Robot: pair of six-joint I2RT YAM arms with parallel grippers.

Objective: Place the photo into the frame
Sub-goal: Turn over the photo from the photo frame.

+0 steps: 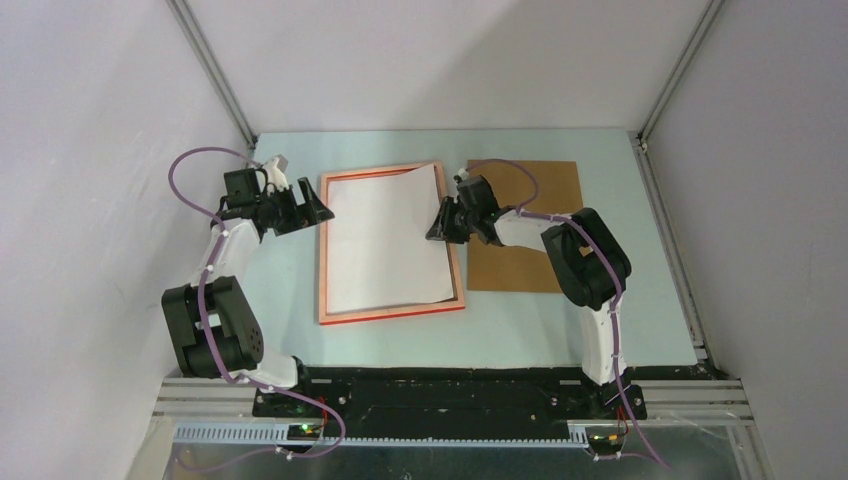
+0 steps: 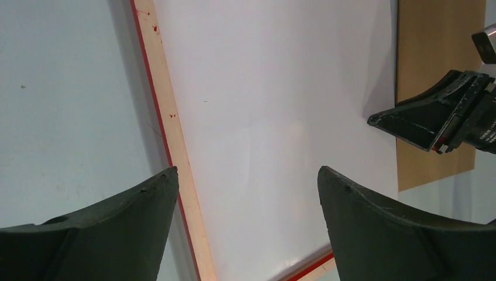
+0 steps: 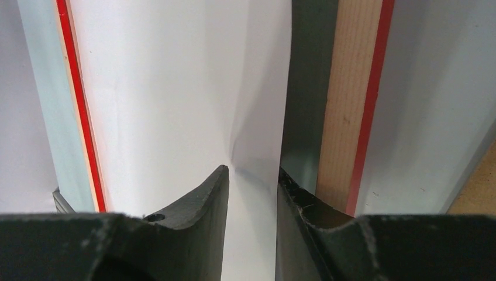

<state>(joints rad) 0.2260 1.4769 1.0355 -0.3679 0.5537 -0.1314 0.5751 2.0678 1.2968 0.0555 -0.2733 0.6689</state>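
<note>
The frame (image 1: 325,250) lies with its pale back up and a red rim showing. The photo (image 1: 385,240) rests inside it, white back up, its right edge slightly lifted and creased near my right gripper (image 1: 437,228). In the right wrist view that gripper (image 3: 251,172) has its jaws a little apart, with the photo's (image 3: 175,88) right edge between them, beside the frame's rail (image 3: 348,117). My left gripper (image 1: 322,212) hangs wide open over the frame's left rail (image 2: 166,117) and the photo (image 2: 263,117), holding nothing (image 2: 245,175).
A brown backing board (image 1: 545,185) lies flat to the right of the frame, partly under my right arm. It also shows in the left wrist view as the board (image 2: 438,35). Grey walls close in on the table's left, right and far sides.
</note>
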